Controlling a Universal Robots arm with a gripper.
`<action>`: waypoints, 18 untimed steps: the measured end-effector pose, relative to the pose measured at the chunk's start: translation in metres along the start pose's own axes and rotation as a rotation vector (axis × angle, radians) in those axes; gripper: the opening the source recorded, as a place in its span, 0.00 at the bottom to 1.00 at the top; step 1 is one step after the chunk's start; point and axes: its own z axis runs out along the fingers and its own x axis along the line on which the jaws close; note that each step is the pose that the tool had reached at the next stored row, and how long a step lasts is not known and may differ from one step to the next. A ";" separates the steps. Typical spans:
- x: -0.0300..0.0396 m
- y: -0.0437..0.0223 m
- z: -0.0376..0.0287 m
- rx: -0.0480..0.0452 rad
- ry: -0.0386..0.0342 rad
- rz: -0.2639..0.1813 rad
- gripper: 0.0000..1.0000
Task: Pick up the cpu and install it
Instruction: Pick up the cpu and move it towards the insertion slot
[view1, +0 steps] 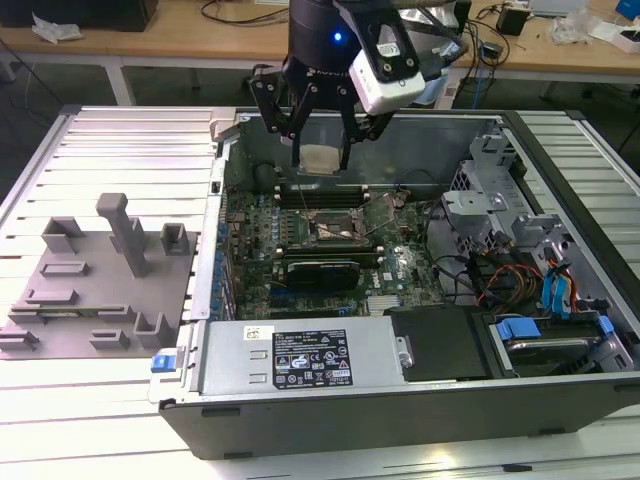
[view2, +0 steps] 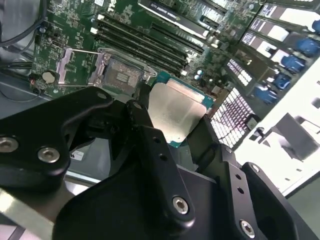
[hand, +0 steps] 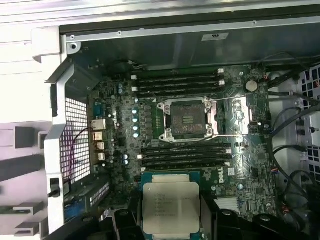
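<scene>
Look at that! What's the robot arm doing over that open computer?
The robot's gripper is holding the cpu, a flat silvery square chip, by its edges. It is in the air above the green motherboard inside the open computer case. The socket on the board sits open and empty. The cpu is not in it yet.

In the exterior view bright, even light falls from above: the pale ribbed tabletop (view1: 100, 150) shines almost white, with glare along its near edge, while the inside of the open computer case (view1: 400, 425) lies in softer shade and a small blue light (view1: 337, 38) glows on the arm. In both wrist views the tabletop beside the case burns out to plain white. There the metal top of the cpu (view2: 175, 112) throws back a pale sheen against the darker motherboard (hand: 125, 150).
</scene>
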 end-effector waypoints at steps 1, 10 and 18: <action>-0.0019 0.0018 0.0029 0.0002 0.0007 0.000 0.55; -0.0272 0.0203 0.0316 0.0001 0.0023 -0.001 0.55; -0.0328 0.0242 0.0511 0.0003 0.0023 -0.001 0.55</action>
